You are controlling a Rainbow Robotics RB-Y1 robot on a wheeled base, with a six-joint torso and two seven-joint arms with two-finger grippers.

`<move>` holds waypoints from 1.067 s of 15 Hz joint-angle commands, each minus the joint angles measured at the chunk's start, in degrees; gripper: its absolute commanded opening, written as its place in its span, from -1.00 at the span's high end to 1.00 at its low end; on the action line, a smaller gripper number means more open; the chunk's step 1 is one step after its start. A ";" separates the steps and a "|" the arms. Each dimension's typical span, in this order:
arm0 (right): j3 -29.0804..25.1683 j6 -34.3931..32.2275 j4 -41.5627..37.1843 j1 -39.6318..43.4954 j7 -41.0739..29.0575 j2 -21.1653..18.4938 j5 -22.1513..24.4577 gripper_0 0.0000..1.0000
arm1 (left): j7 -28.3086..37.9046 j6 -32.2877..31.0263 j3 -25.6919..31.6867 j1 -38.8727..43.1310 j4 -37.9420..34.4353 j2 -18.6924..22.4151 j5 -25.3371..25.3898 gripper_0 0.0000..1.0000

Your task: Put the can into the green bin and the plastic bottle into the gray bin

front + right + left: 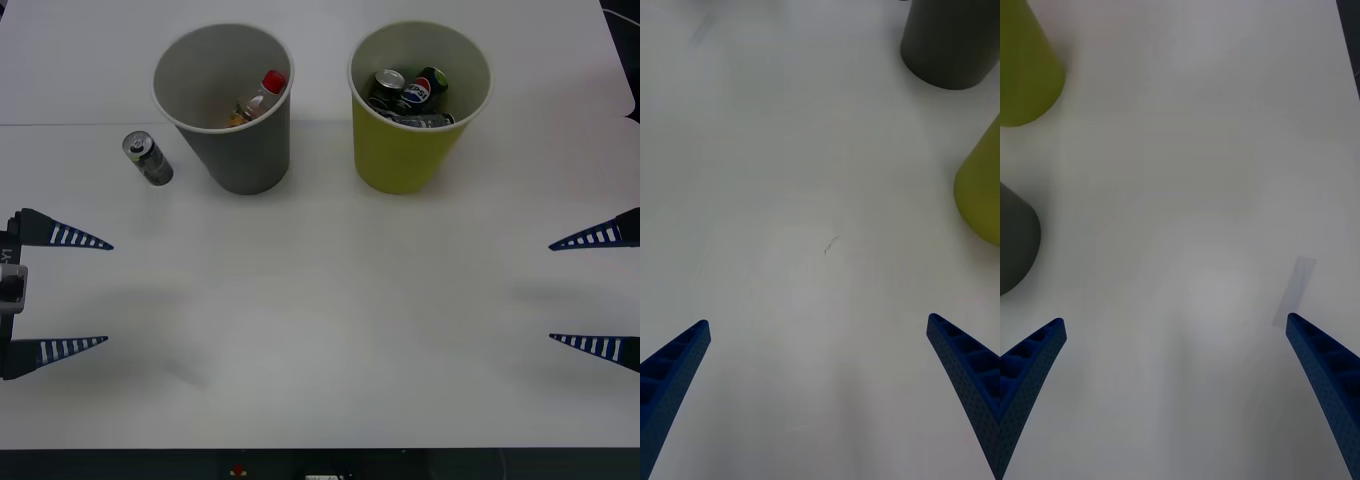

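Note:
The can (148, 158), dark gray with a silver top, stands on the white table just left of the gray bin (245, 150). The plastic bottle (258, 99), red-capped, leans inside the gray bin. To the right stands the green bin (405, 155) with several cans in it. My left gripper (108, 292) is open at the table's left edge, well in front of the can. At the right edge my right gripper (550, 292) is open too. Both hold nothing. The wrist views show the open right gripper (818, 320) and left gripper (1174, 319) over bare table.
A black Pepsi can (430, 88) and a silver-topped can (387, 82) sit in the green bin. The gray bin (947, 45) and green bin (981, 187) show in the right wrist view. A pale tape strip (1294, 292) lies flat on the table.

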 commanded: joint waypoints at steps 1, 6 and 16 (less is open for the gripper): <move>0.00 0.00 0.00 0.00 0.00 0.00 0.00 -1.00 | 0.00 0.00 0.00 0.00 0.00 0.00 0.00 -1.00; 0.00 0.00 0.00 0.00 0.00 0.00 0.00 -1.00 | 0.87 1.54 0.56 -1.03 -0.31 1.88 3.63 -1.00; 0.00 0.00 0.00 0.00 0.00 0.00 0.00 -1.00 | 20.03 27.03 -6.39 4.95 -1.89 5.05 7.41 -1.00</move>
